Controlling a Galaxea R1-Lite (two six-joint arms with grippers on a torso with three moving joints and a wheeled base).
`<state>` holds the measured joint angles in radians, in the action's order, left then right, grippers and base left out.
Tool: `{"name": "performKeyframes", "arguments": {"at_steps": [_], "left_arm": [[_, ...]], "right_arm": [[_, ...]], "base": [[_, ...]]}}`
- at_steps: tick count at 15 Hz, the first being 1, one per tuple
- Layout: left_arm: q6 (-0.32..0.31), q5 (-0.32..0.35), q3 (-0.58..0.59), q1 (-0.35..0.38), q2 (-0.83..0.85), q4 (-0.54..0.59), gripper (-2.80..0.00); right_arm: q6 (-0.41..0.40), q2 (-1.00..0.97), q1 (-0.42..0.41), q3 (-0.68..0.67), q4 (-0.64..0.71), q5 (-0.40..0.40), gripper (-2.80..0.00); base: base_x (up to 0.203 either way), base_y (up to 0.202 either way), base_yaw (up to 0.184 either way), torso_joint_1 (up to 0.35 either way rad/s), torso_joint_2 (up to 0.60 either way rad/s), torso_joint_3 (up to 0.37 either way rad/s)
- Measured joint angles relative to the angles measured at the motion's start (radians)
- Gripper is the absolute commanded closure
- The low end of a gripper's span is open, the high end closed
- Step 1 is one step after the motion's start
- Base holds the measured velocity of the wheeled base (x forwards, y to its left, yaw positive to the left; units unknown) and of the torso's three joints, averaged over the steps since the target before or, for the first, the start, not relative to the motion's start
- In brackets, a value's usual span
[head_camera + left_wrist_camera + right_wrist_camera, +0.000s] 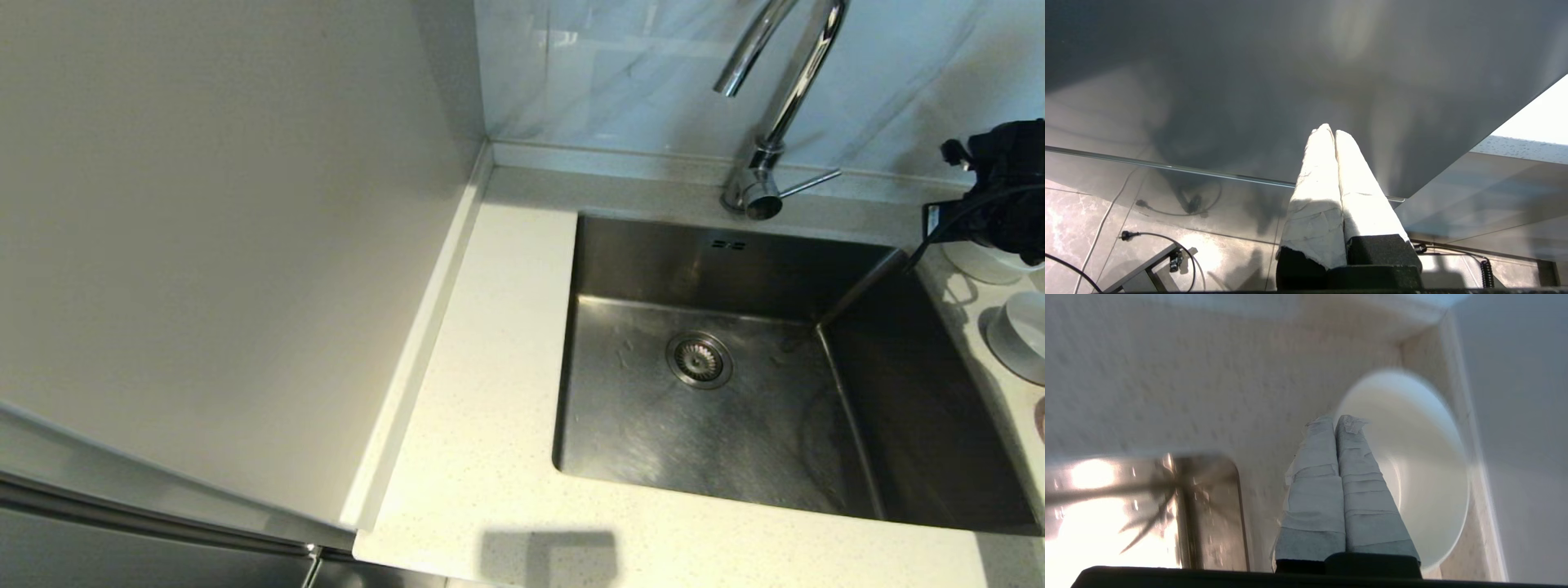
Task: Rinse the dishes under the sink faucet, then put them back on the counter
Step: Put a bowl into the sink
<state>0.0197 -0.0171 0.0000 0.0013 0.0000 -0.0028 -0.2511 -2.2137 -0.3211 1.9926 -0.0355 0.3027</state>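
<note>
Three bowls stand in a row on the counter (506,392) right of the sink (718,392): a white bowl (984,263) at the back, a pale grey-white bowl (1020,335) in the middle, and a sliver of a pink bowl (1041,420) at the view's edge. My right arm (1008,184) hangs over the white bowl. In the right wrist view my right gripper (1337,418) is shut, with its tips over the white bowl's (1412,469) rim and nothing between them. The faucet (775,106) rises behind the sink; no water runs. My left gripper (1331,130) is shut and holds nothing.
A tall grey cabinet side (229,229) walls off the counter's left. The faucet's thin side lever (812,181) points right. My left gripper hangs low beside a grey panel (1290,61), above a tiled floor (1106,212) with cables. A side wall (1515,437) stands close beside the white bowl.
</note>
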Motion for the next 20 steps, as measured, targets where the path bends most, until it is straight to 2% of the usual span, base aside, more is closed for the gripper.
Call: {"name": "performKeyframes", "arguments": {"at_steps": [5, 8, 12, 13, 20], "left_arm": [[0.001, -0.001, 0.0, 0.0, 0.0, 0.0, 0.0], [-0.001, -0.001, 0.0, 0.0, 0.0, 0.0, 0.0], [0.001, -0.001, 0.0, 0.0, 0.0, 0.0, 0.0], [0.0, -0.001, 0.0, 0.0, 0.0, 0.0, 0.0], [0.0, -0.001, 0.0, 0.0, 0.0, 0.0, 0.0]], "right_arm": [[0.027, 0.037, 0.034, 0.0, -0.009, 0.005, 0.0], [0.025, 0.052, 0.039, 0.0, -0.003, 0.046, 0.0], [0.031, 0.083, 0.022, -0.004, 0.101, 0.043, 0.0], [0.039, 0.098, 0.017, -0.007, 0.152, 0.032, -2.8], [0.065, 0.106, 0.013, -0.009, 0.184, 0.018, -2.8]], "base": [[0.0, 0.0, 0.0, 0.0, 0.0, 0.0], [0.0, 0.0, 0.0, 0.0, 0.0, 0.0], [0.0, 0.0, 0.0, 0.0, 0.0, 0.0], [0.0, 0.0, 0.0, 0.0, 0.0, 0.0], [0.0, 0.0, 0.0, 0.0, 0.0, 0.0]]}}
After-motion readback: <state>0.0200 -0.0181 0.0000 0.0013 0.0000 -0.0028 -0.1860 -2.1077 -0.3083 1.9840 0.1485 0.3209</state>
